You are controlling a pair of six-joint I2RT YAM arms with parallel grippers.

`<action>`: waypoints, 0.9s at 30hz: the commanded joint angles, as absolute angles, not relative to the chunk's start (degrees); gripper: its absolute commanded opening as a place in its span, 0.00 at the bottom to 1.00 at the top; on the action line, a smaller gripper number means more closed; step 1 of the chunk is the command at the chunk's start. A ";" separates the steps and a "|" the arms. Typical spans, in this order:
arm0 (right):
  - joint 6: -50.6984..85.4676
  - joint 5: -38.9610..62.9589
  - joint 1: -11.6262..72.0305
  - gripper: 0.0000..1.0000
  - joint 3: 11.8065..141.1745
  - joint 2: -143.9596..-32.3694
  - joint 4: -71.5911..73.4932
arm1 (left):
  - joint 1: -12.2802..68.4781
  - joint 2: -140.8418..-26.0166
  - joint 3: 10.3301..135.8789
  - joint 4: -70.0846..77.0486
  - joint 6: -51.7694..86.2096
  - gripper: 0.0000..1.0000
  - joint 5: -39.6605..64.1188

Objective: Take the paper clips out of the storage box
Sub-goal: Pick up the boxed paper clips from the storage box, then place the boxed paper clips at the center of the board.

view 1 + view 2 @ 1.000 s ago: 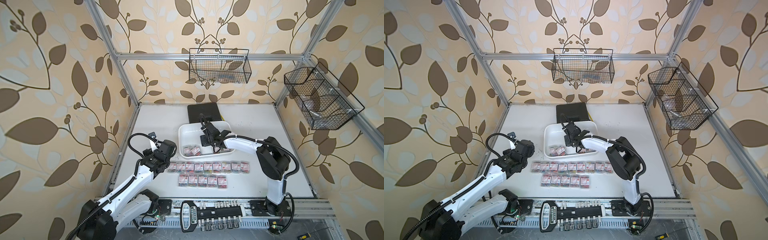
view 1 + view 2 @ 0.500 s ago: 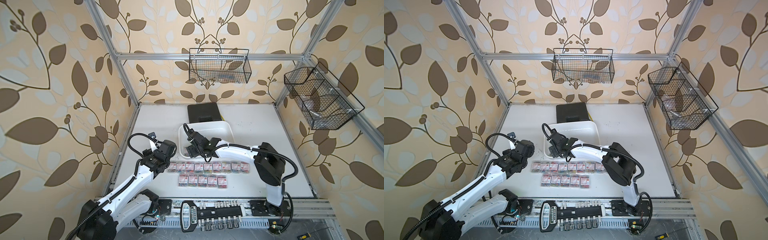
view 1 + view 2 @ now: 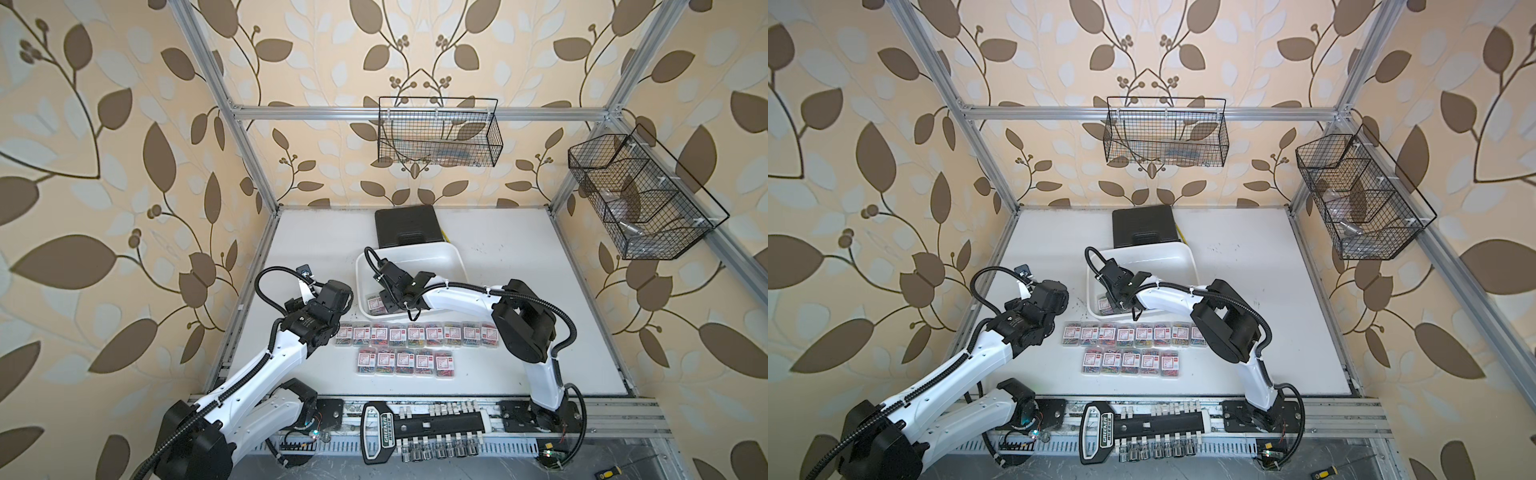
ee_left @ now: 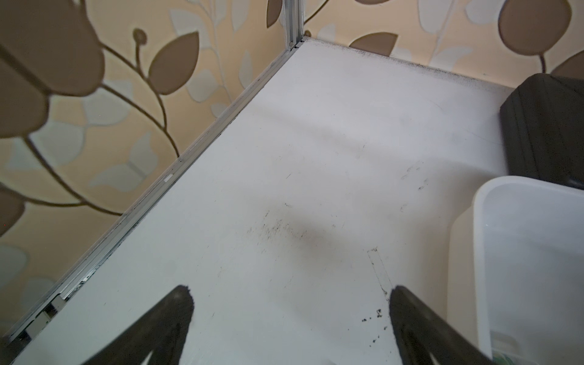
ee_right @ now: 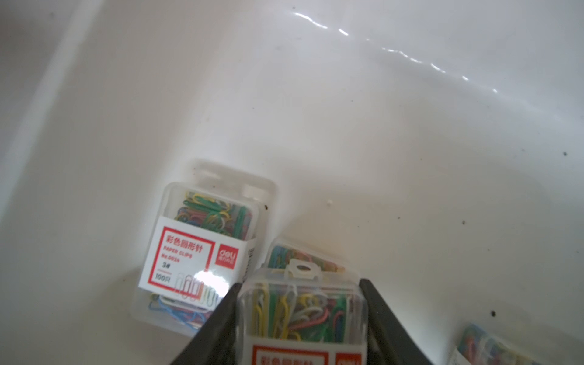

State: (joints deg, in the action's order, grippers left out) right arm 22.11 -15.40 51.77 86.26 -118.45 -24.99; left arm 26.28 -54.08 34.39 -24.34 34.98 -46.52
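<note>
White tabletop lies beneath wide-spread left end effector; right end effector grips paper clips.

The white table bears a black case at far centre, with a white tray just nearer. Nearer still lie two rows of clip boxes, nine, then five.

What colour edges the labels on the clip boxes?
Red; see the clip box, right wrist view.
</note>
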 commanded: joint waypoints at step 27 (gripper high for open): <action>43.76 -27.82 50.57 0.31 38.16 -68.67 -25.97 | 26.45 -53.02 34.55 -25.55 36.74 0.99 -48.87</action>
State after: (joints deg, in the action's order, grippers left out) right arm 37.78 -24.73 49.78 41.41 -71.61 -24.93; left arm 26.28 -53.93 34.39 -24.51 35.09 -46.54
